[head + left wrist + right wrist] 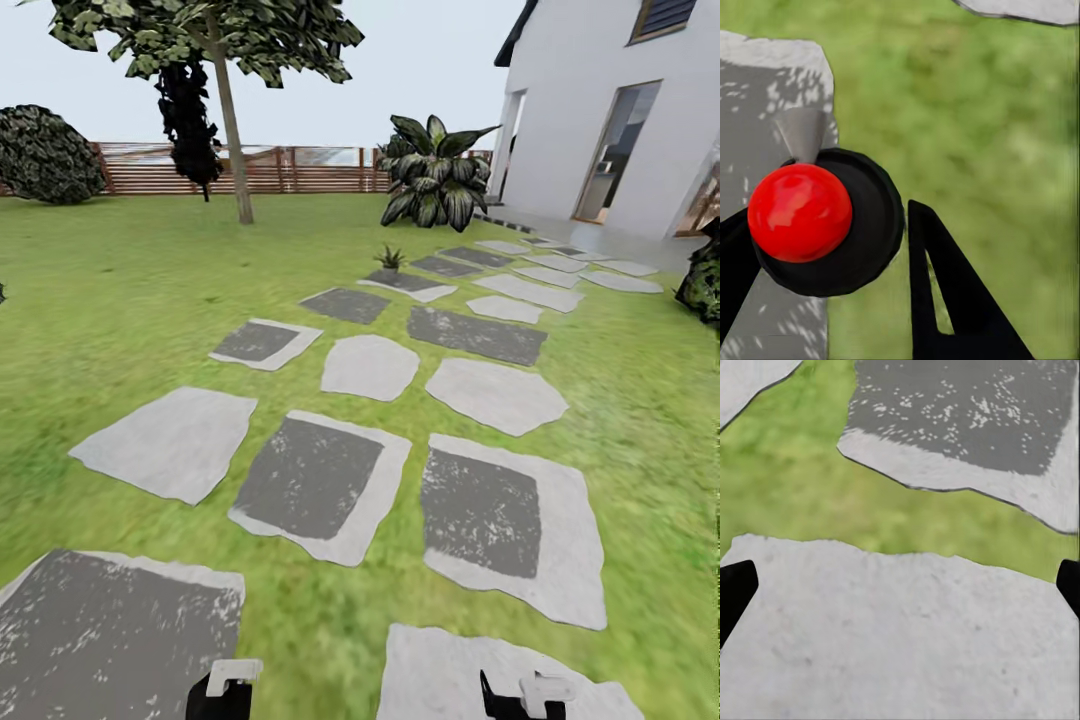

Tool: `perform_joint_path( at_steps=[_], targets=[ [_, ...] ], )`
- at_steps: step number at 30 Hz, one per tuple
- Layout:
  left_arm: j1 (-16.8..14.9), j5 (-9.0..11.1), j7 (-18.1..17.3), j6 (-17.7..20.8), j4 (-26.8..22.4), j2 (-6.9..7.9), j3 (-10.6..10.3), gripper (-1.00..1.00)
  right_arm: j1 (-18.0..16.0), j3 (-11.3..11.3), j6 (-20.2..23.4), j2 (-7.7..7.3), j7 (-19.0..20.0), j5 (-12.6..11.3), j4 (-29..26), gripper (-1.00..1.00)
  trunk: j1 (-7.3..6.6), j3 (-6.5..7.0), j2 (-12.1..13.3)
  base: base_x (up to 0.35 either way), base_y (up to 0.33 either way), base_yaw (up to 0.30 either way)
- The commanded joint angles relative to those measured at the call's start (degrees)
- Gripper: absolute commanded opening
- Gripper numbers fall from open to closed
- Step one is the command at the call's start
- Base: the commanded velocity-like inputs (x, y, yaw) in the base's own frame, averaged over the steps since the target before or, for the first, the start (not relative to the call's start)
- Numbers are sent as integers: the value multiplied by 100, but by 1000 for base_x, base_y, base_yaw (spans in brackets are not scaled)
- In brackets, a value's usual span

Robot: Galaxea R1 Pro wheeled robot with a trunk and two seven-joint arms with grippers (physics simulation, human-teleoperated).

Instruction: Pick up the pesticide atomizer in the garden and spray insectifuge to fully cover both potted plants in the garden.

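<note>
Grey stepping stones [372, 365] cross the lawn [120, 300] toward one potted plant [389, 258]. Left jaws [832, 292] straddle a red-topped black object, contact unclear; right jaws [900, 585] spread, empty, held low for travel.

Black arm ends with white boxy caps are seen: the left tool [222, 688] and the right tool [520, 695]. Tapered black fingers [952, 300] are shown.

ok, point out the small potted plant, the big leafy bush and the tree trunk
potted plant [389, 258]: head view, middle of its leaves.
leafy bush [436, 175]: head view, centre of the foliage.
tree trunk [232, 130]: head view, mid-height of the trunk.
</note>
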Motion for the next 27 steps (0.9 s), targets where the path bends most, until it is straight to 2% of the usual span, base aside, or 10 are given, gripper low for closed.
perform_joint_path(
  at_steps=[1,4,6,16,19,23,27],
  targets=[
    [-3,26,40,-19,4,3,-49,-100,-4,11,-505,14,-13,2,250,100,3,2,-1,338,0,-241],
    [-3,37,40,-25,4,3,-44,-100,-4,11,-1084,16,-17,11,524,100,3,21,-1,338,0,-241],
    [-1,59,40,-27,4,3,-41,-100,-4,9,-1210,6,-15,14,635,100,3,34,-1,338,0,-234],
    [6,79,48,-21,13,3,-32,-100,-4,30,-1244,35,-9,1,1206,100,3,57,-1,338,71,-39],
    [6,78,49,-21,13,9,-32,-100,-4,21,-1231,102,-12,-2,1498,100,3,57,-1,338,156,0],
    [6,78,49,-22,13,12,-31,-100,-4,18,-1224,121,-2,-3,1996,100,3,57,-1,338,157,0],
    [6,79,49,-24,13,12,-31,-100,-4,17,-1222,123,-4,4,2236,100,3,57,-1,338,158,0]
  ],
)
